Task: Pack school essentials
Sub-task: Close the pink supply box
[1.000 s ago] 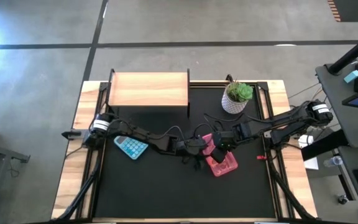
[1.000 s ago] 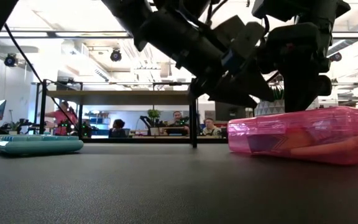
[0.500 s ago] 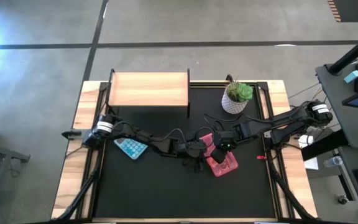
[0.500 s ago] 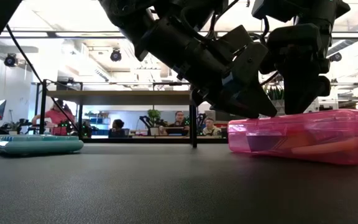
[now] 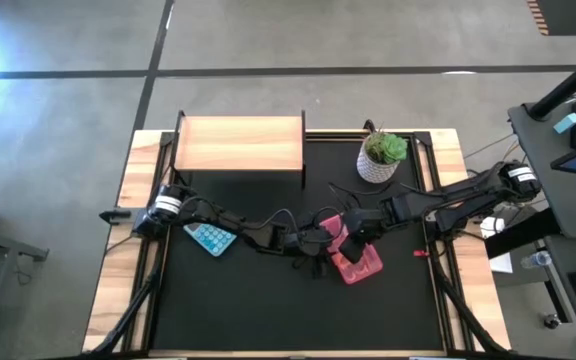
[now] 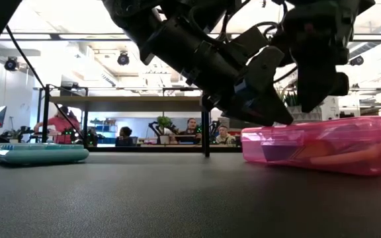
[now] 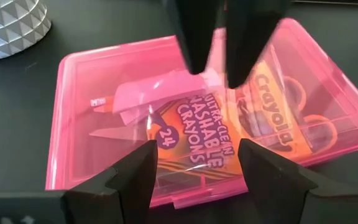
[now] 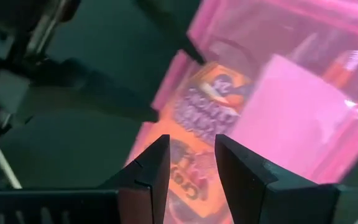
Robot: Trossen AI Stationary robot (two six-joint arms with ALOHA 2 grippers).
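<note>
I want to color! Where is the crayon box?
The crayon box lies inside the closed pink case, right of the mat's middle, under both grippers.

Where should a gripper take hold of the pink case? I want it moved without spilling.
Clamp the pink case across its two long side walls, coming straight down from above. It lies flat with its lid shut, so the low, parallel walls suit a level pinch.

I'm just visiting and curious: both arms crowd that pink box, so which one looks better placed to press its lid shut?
Probably the right gripper: its open fingers hang directly above the pink case lid. The left gripper, also open, sits at the case's edge.
</note>
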